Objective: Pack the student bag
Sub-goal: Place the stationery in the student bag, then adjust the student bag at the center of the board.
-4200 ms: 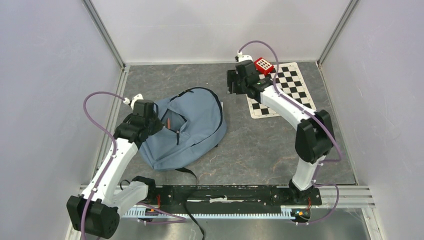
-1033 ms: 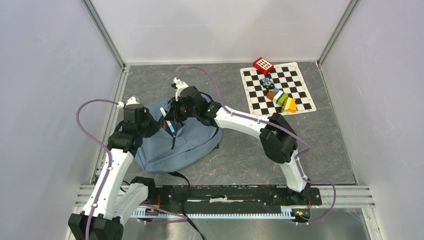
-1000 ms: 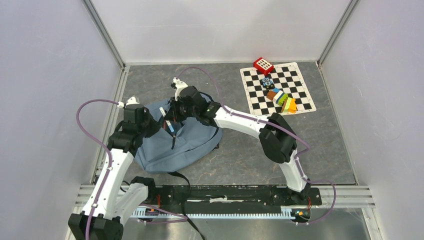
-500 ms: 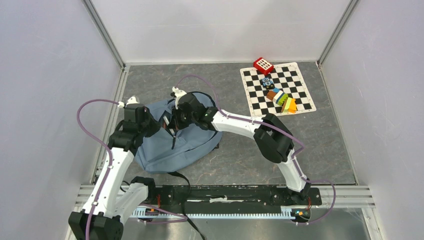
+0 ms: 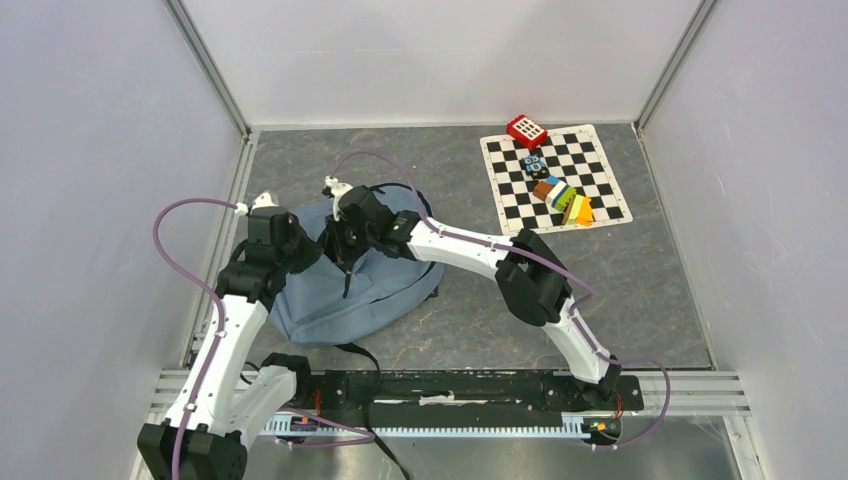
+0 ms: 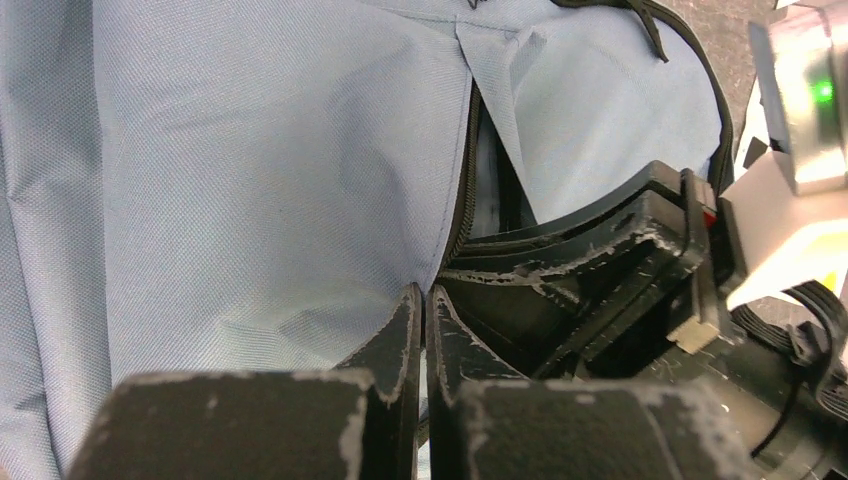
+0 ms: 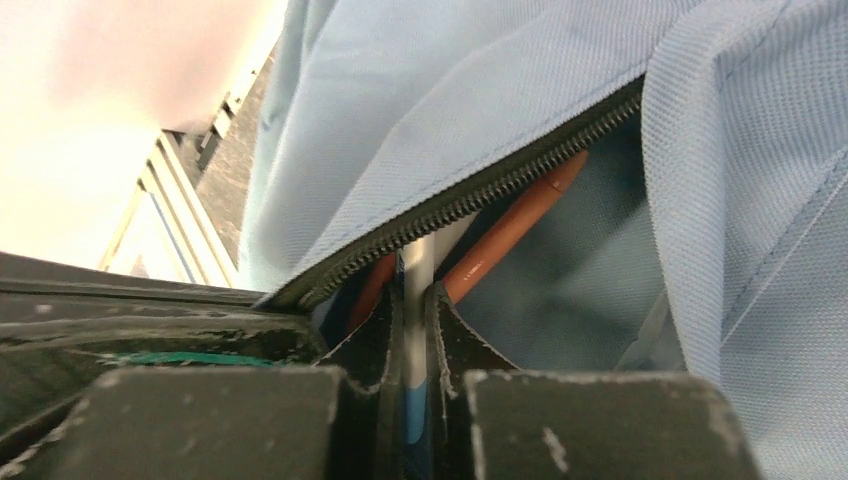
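Note:
The student bag (image 5: pixel 390 275), blue-grey with black zippers, lies left of the table's middle. My left gripper (image 5: pixel 322 252) is shut on the fabric edge of its pocket opening (image 6: pixel 250 180), beside the black zipper (image 6: pixel 462 200). My right gripper (image 5: pixel 346 256) reaches over the bag and dips into that opening. Its fingers are shut on a white and blue pen (image 7: pixel 418 262), whose tip points into the pocket under the zipper (image 7: pixel 480 195). An orange pencil (image 7: pixel 510 225) lies inside the bag (image 7: pixel 450 110). The right gripper's black body (image 6: pixel 600 260) fills the left wrist view's right side.
A checkered mat (image 5: pixel 610 170) lies at the back right. It carries a red block (image 5: pixel 527 131), a small black and blue toy (image 5: pixel 533 165) and a row of coloured blocks (image 5: pixel 565 200). A black strap (image 5: pixel 365 345) trails from the bag toward the near rail.
My right arm has swung left from the mat and lowered the pen into the bag's pocket opening. The left gripper has kept its hold on the fabric.

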Robot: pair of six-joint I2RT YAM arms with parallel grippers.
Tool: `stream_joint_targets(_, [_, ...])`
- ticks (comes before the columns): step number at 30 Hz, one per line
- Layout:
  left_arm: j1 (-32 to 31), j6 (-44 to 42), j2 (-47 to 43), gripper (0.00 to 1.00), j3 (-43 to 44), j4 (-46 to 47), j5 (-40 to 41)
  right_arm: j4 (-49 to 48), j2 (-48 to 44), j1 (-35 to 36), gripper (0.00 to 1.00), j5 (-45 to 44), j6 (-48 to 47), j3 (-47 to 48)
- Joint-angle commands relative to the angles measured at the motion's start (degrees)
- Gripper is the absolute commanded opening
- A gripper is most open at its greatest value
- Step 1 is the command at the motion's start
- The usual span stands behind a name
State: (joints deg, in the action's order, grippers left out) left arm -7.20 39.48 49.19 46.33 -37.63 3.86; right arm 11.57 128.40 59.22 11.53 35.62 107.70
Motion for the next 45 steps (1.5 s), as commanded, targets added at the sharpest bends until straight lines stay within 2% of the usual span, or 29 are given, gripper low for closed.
stream_joint_targets(1, [-0.01, 1.73, -1.73, 0.02, 0.63, 2.43, -1.92, 0.71, 0.26, 0.72, 0.15, 0.32, -1.66, 2.38])
stream_joint_targets(6, [-0.01, 1.91, -2.4, 0.02, 0.52, 2.12, -1.14, 0.07, -0.88, 0.79, 0.39, -0.75, -2.53, 1.78])
stream_joint_targets(12, [-0.01, 2.09, -2.95, 0.02, 0.7, 1.94, 0.27, 0.71, -4.05, 0.66, 0.6, -3.39, -7.33, 1.45])
stream_joint_targets(19, [-0.01, 2.35, -2.67, 0.02, 1.5, 1.61, 2.67, 1.2, -16.76, -2.12, 0.72, -13.66, -16.06, -5.37])
stream_joint_targets(24, [-0.01, 1.77, -0.91, 0.02, 4.12, 1.51, 3.73, 5.89, -24.65, -8.55, 0.8, -19.42, -18.64, -9.94])
stream_joint_targets(30, [-0.01, 1.32, 0.78, 0.02, 5.24, 1.79, 3.37, 10.82, -28.63, -16.76, 0.83, -19.32, -20.61, -19.15])
stream_joint_targets(37, [-0.01, 0.77, 1.26, 0.02, 5.34, 1.77, 3.38, 13.34, -25.33, -17.65, 0.83, -9.64, -20.72, -23.18])
stream_joint_targets(41, [-0.01, 0.77, 1.52, 0.02, 5.53, 1.85, 3.37, 11.4, -23.4, -17.39, 0.8, -4.59, -19.71, -24.24])
stream_joint_targets(45, [-0.01, 0.51, 1.22, 0.02, 5.52, 2.28, 3.63, 12.14, -19.76, -17.31, 0.68, -1.57, -19.62, -22.22])
